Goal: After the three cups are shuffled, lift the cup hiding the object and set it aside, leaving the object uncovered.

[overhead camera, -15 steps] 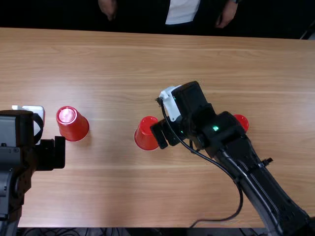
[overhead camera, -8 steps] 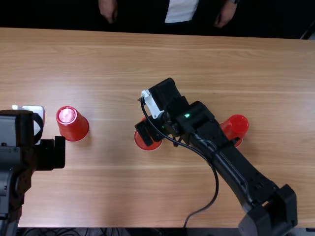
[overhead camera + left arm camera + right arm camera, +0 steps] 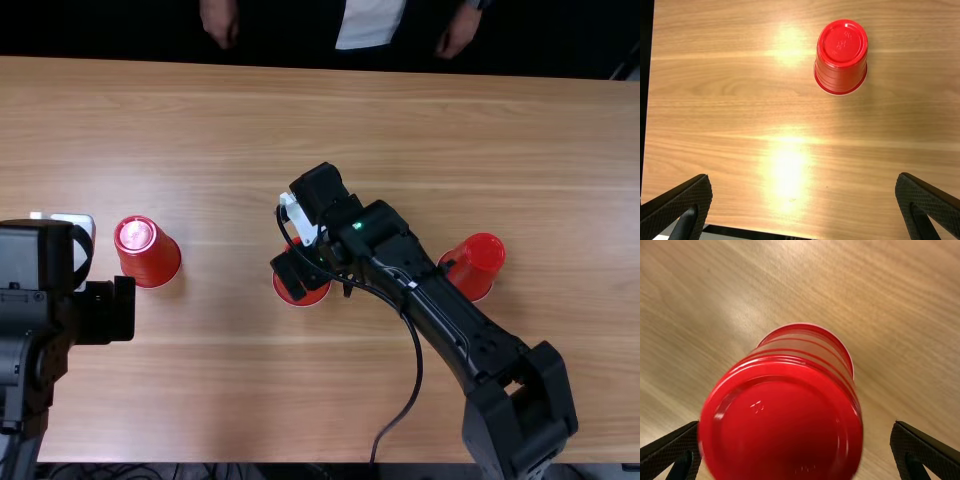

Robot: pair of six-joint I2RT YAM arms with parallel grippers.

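Three red cups stand upside down in a row on the wooden table. The left cup (image 3: 147,252) (image 3: 841,56) stands just ahead of my left gripper (image 3: 800,215), which is open and holds nothing, near the table's left front. The middle cup (image 3: 297,288) (image 3: 785,415) is largely hidden under my right gripper (image 3: 303,274) (image 3: 800,460), which is open, with one finger on each side of the cup's base. Whether the fingers touch the cup I cannot tell. The right cup (image 3: 474,263) stands apart, beside the right arm. No hidden object shows.
The right arm (image 3: 440,320) crosses the table diagonally from the bottom right toward the middle. Bare wood lies between the cups and across the far half of the table (image 3: 320,110). The table's far edge meets a dark background.
My right gripper has moved down and slightly left over the middle cup, now straddling it. The right cup has come fully into sight. The left arm barely moved.
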